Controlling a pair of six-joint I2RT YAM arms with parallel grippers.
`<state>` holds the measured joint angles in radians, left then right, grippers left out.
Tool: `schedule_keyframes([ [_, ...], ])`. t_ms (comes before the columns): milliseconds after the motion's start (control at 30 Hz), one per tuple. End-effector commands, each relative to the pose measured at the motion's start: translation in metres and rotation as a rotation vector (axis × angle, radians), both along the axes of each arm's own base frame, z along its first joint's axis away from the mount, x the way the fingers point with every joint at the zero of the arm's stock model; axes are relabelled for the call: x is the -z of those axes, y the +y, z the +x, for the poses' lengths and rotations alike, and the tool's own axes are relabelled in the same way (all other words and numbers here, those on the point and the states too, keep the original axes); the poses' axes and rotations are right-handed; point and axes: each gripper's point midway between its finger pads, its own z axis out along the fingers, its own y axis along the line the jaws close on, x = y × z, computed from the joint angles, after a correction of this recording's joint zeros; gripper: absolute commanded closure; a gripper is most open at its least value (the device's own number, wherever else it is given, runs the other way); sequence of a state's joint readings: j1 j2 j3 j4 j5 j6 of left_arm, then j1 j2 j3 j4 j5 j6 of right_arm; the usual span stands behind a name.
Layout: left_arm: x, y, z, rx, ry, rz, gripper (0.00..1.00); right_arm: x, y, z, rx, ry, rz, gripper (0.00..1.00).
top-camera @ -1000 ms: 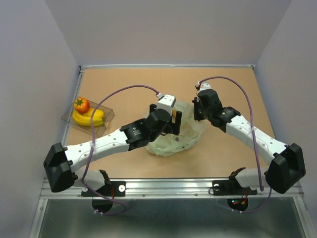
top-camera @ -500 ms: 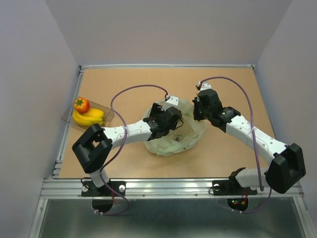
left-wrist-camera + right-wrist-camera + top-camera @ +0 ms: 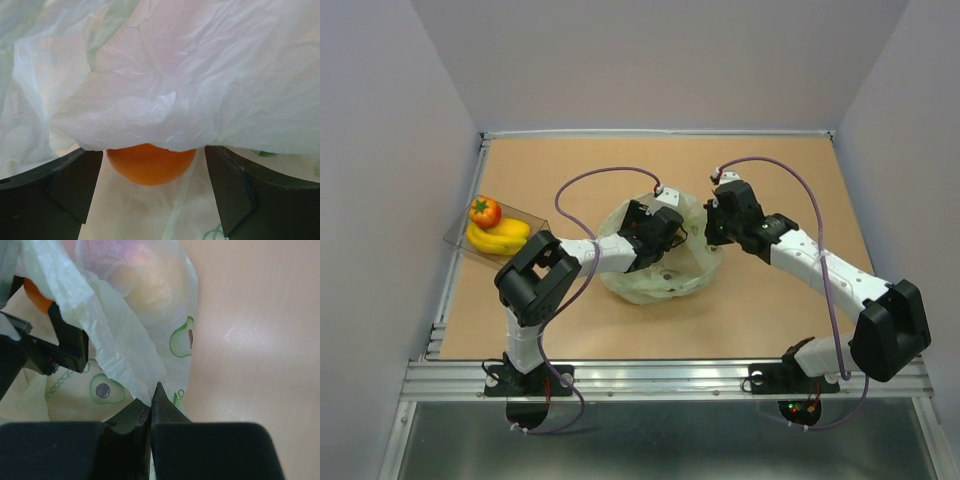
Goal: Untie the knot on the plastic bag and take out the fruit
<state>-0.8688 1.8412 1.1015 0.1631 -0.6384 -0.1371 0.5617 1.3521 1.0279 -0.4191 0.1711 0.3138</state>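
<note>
The pale green plastic bag (image 3: 655, 275) lies mid-table with its mouth open; no knot shows. My left gripper (image 3: 663, 232) is inside the bag, jaws open. In the left wrist view an orange round fruit (image 3: 150, 163) sits between and just beyond the open fingers (image 3: 75, 185), half covered by bag film (image 3: 190, 75). My right gripper (image 3: 712, 230) is shut on the bag's right edge and holds it up; in the right wrist view the film (image 3: 130, 345) runs into the closed tips (image 3: 151, 402). More fruit (image 3: 145, 290) shows through the film.
A clear rigid box (image 3: 534, 226) stands at the left edge with a yellow banana (image 3: 500, 238) and an orange-red fruit with a green top (image 3: 485, 211) in it. Walls enclose the table on three sides.
My left arm has folded back at the elbow and its gripper has gone deeper into the bag's mouth. The bag has shifted a little left. The right gripper has kept its hold.
</note>
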Motion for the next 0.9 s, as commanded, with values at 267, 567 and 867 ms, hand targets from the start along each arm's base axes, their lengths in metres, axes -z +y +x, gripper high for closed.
schedule_keyframes([
  [267, -0.014, -0.004, 0.033, -0.020, -0.066, -0.040, 0.59, -0.013, 0.009, 0.011, 0.006, -0.017, 0.041, 0.99],
  [567, -0.073, -0.007, -0.004, 0.091, -0.035, -0.171, 0.90, -0.019, -0.004, 0.024, 0.065, -0.065, -0.020, 0.99],
  [867, -0.137, -0.014, -0.071, 0.324, 0.068, -0.328, 0.90, -0.030, -0.013, 0.044, 0.121, -0.115, -0.091, 0.99],
])
